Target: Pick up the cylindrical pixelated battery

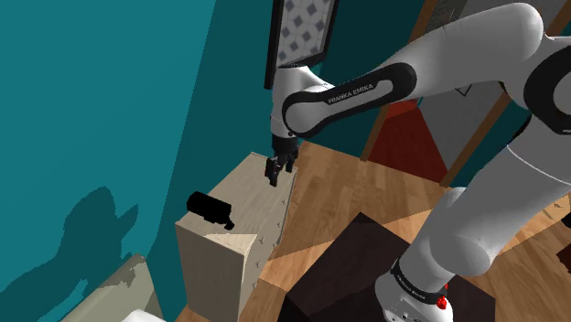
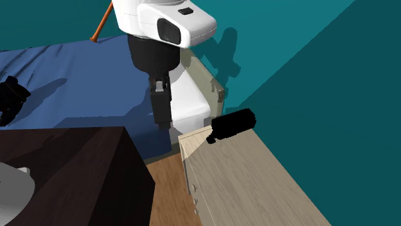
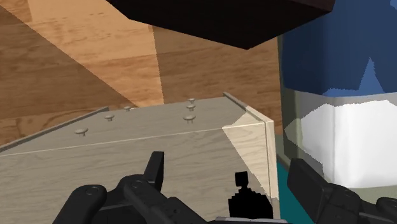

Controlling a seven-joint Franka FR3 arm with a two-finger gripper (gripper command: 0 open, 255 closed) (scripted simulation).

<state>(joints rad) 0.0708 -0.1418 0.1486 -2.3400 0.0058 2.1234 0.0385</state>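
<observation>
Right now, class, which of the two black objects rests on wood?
The cylindrical battery, on the pale dresser; the other black object lies on the blue bed.

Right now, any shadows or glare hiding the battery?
Shoulder view: no glare; the battery renders flat black on the dresser, and the arm shadow falls on the wall, off it. Second exterior view: the battery stands out against the pale top. Wrist view: its edge looks blocky ahead of the open gripper; hard shadow bands cross the floor.
</observation>
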